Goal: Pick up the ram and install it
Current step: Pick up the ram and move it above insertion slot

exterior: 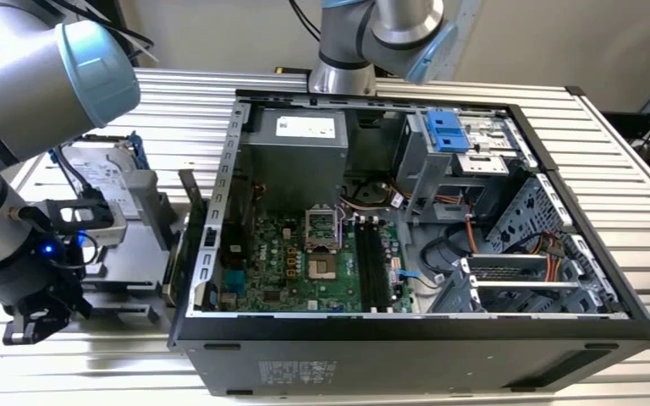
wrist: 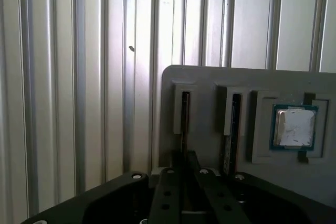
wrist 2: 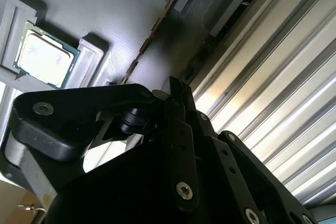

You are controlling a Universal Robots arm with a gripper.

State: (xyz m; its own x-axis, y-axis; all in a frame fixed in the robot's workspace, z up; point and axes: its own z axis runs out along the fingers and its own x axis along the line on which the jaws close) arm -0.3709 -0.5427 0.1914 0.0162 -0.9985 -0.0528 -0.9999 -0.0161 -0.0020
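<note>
Silver ribbed table (exterior: 630, 161) held a grey tray (exterior: 133, 249), nine o'clock from the black case (exterior: 415, 355). Its thin dark ram stick (wrist: 185, 114) sat unlifted. I couldn't tell if the black gripper (wrist: 186, 157) was open.

Open computer case (exterior: 415, 347) on slatted table (exterior: 190, 93)

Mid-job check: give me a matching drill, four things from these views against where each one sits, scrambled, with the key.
Things:
1. gripper
2. square silver chip
3. motherboard
4. power supply

Places:
A. flat on the floor of the open computer case
B. in a square recess of the grey holder
C. against the case's far wall in the exterior view
D. outside the case, lined up with a slot of the grey holder

Pairs: 1-D, 2-B, 3-A, 4-C.
</note>
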